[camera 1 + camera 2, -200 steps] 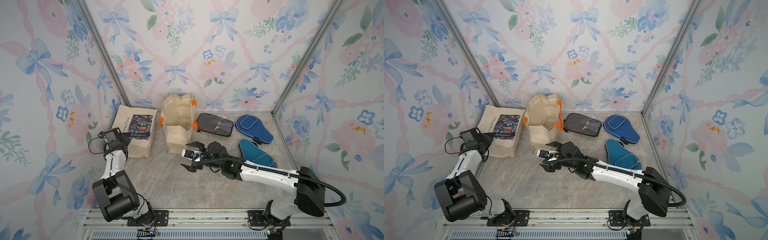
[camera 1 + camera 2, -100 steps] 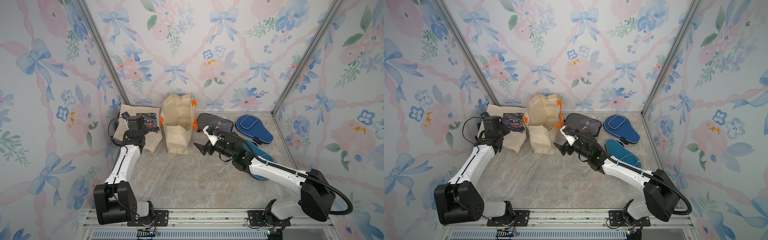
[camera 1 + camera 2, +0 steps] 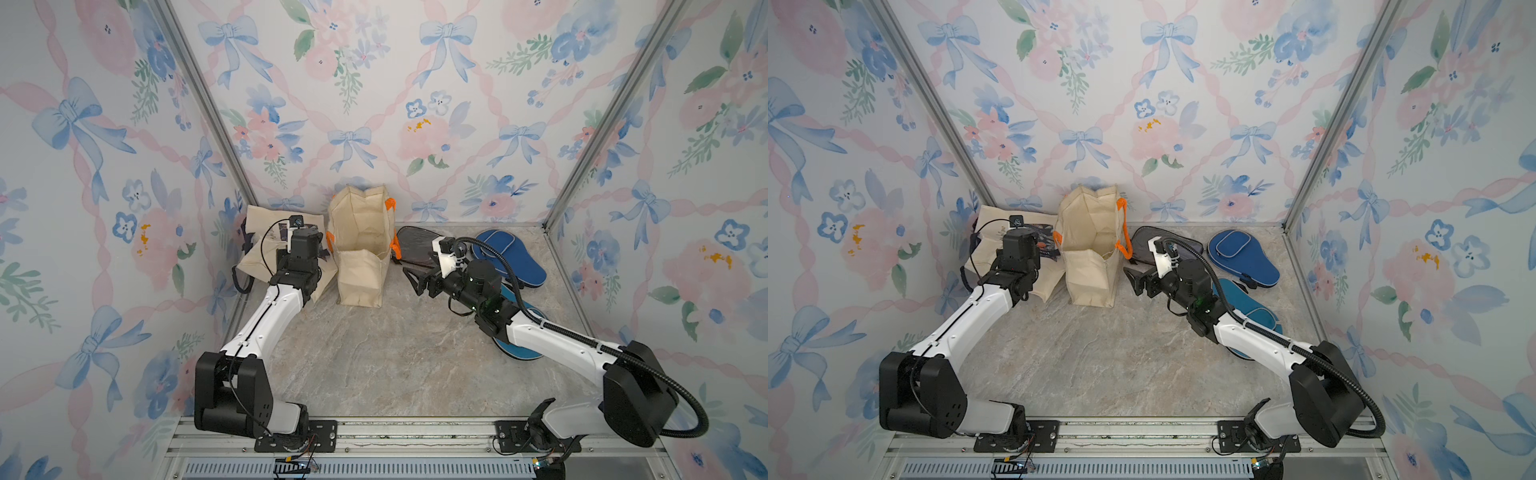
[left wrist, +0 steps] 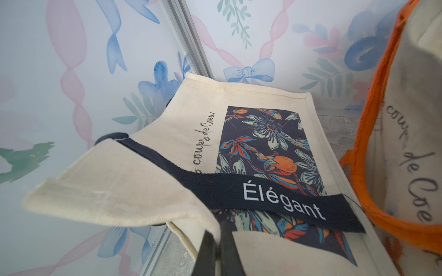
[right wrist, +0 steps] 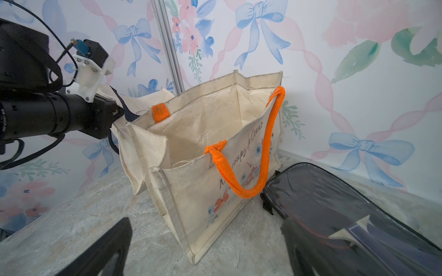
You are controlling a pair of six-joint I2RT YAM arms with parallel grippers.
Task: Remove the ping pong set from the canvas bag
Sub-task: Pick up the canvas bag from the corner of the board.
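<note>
Our left hand is pressed together on the cream rim of the tote. It pinches a fold of canvas up off the rest, just by the navy strap marked Élégant. In both top views the tote lies at 10 o'clock on the worktop, in the wall corner. The bag with orange handles stands upright and open at 12 o'clock, just beside the tote. At 1 o'clock the case lies flat on the worktop, right up against the bag's side. We take this dark zipped case for the ping pong set, outside the bag. Our right hand hangs spread wide, gripping nothing, by the case's near edge and pointing at the bag. Two blue covers lie at 2 o'clock, the nearer one partly under our right arm.
</note>
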